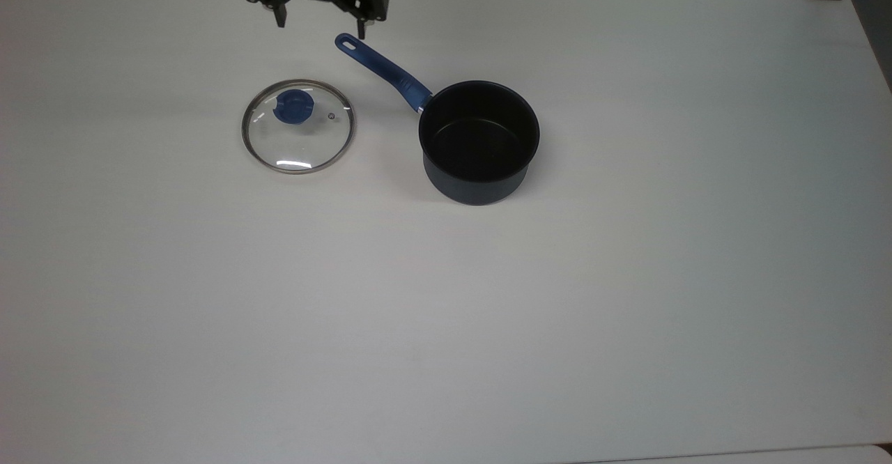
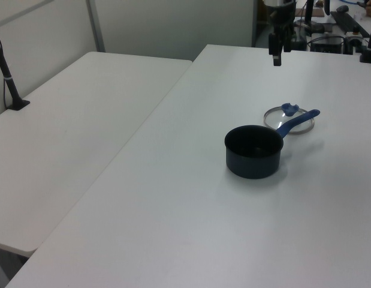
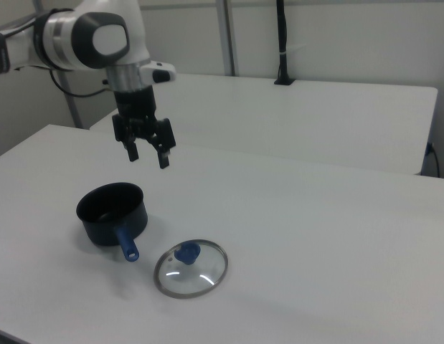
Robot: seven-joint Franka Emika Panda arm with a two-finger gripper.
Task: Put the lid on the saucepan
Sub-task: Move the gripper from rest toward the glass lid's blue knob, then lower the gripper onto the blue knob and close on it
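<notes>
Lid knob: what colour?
Blue, on the clear glass lid with a thin metal rim. The knob shows best in the top view.

A dark navy saucepan [image 1: 479, 145] with a black inside and a blue handle is seen on the white tabletop [image 1: 488, 311]. The clear lid [image 1: 298, 125] is rimmed in metal and topped by a blue knob. The gripper [image 3: 148, 156] is black.

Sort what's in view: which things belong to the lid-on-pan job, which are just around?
Job:
- lid, flat on the table, knob up
- saucepan, uncovered, apart from the lid
- tool, open, holding nothing, up in the air

Just around:
- second table alongside
- black post standing on that table
</notes>
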